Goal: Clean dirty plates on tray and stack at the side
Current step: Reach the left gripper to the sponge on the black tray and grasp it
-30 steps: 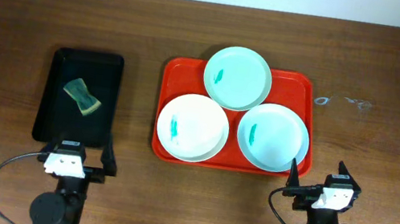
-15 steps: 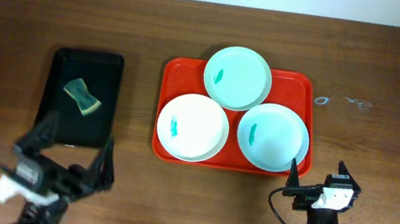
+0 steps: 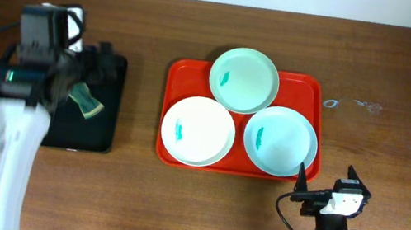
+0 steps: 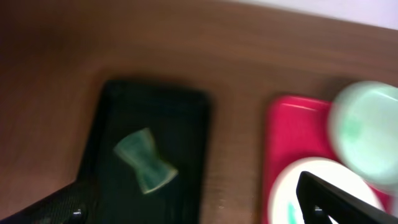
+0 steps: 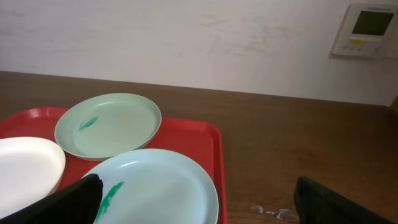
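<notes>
On the red tray (image 3: 181, 77), the plates (image 3: 197, 130) (likely light, stiff, slick) want a rim pinch; left gripper (image 4: 189, 190) and right gripper (image 5: 196, 186) gape empty.

Three smeared plates (image 3: 244, 80) on red tray (image 3: 179, 73)

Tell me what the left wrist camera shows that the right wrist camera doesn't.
Only the left wrist view: the black tray with a green sponge lying in it. Only the right wrist view: the pale blue plate and a wall panel. Both: the red tray, the mint green plate and the white plate.
</notes>
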